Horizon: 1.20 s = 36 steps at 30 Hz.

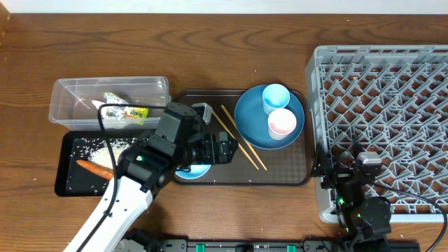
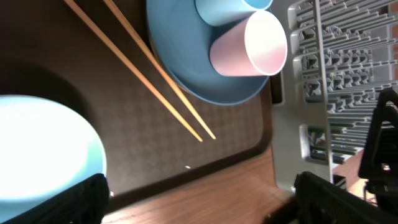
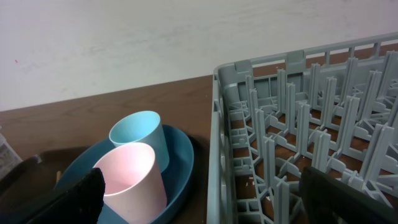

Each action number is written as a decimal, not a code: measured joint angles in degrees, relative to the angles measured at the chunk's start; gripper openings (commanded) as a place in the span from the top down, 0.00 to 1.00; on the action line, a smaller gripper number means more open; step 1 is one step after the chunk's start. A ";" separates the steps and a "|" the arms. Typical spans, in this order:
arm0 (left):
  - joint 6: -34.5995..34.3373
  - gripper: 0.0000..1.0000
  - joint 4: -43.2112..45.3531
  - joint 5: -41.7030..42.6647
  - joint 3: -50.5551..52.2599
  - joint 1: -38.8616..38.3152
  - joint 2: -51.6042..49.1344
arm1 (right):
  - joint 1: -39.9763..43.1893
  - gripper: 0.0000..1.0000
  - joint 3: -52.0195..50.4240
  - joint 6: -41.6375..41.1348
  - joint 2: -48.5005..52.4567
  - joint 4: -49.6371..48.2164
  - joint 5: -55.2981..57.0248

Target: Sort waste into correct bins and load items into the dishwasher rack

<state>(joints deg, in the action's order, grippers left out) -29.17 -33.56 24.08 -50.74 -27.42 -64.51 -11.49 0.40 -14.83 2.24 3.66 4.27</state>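
Observation:
On the dark brown serving tray [image 1: 280, 171] a blue plate [image 1: 255, 126] holds a light blue cup [image 1: 275, 96] and a pinkish-white cup [image 1: 282, 124]. Two chopsticks [image 1: 241, 140] lie left of the plate. My left gripper [image 1: 229, 150] is open and empty, high over the tray between the white bowl [image 1: 198, 170] and the chopsticks. In the left wrist view the bowl [image 2: 37, 143], chopsticks [image 2: 155, 87], plate [image 2: 186, 68] and pink cup [image 2: 249, 46] lie ahead of the gripper [image 2: 199, 208]. My right gripper [image 1: 343, 164] is open and empty at the grey rack's [image 1: 392, 63] front left corner.
The clear tub [image 1: 70, 94] holds the snack wrapper [image 1: 129, 112] and tissue [image 1: 115, 98]. The black tray [image 1: 66, 171] holds the carrot [image 1: 94, 168] and rice [image 1: 98, 145]. The right wrist view shows the gripper [image 3: 205, 199], the rack's edge [image 3: 217, 124] and both cups [image 3: 137, 162].

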 measured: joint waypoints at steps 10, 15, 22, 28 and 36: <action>-5.01 0.07 1.29 -3.74 0.00 -4.57 -0.68 | 0.00 0.01 -0.02 0.00 0.00 0.00 0.00; -6.23 0.08 6.08 -5.22 0.00 -7.19 -4.50 | 0.00 0.01 -0.02 0.00 0.00 0.00 0.00; -6.88 0.10 8.74 -6.01 0.00 -10.25 -10.93 | 0.00 0.01 -0.02 0.00 0.00 0.00 0.00; -6.91 0.10 10.19 -6.27 0.00 -13.14 -16.46 | 0.00 0.01 -0.02 0.00 0.00 -0.02 0.00; -6.60 0.10 9.51 -6.47 0.00 -14.97 -18.03 | 0.00 0.01 -0.02 0.00 0.00 0.00 0.00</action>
<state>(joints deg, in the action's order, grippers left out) -35.77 -24.05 17.61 -50.74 -42.39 -82.54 -11.49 0.38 -14.83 2.24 3.66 4.27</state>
